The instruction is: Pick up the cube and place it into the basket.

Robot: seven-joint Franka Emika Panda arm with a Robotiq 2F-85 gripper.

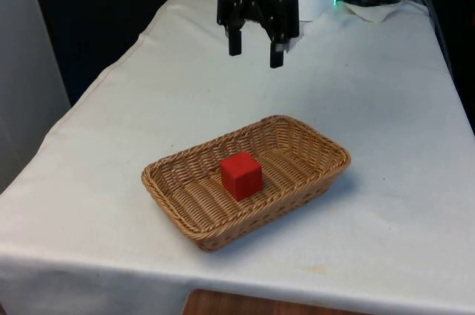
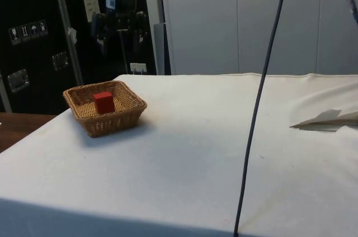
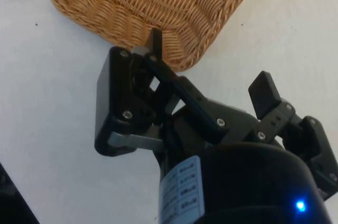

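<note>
Red cube (image 1: 240, 174), smooth-faced, resting inside the rectangular woven wicker basket (image 1: 178, 189) on the cloth-covered table (image 1: 386, 107). Black gripper (image 1: 256, 53) above, beyond the basket, fingers apart and empty.

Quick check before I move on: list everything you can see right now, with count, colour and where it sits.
cube: one, red, inside the basket, resting on its floor near the middle.
basket: one, tan wicker, rectangular, on the cloth near the table's front edge.
cloth: one, white, covering the table.
cable: one, dark, hanging across the side view in front of the table.
gripper: one, black, fingers open and empty, raised above the table behind the basket.
</note>
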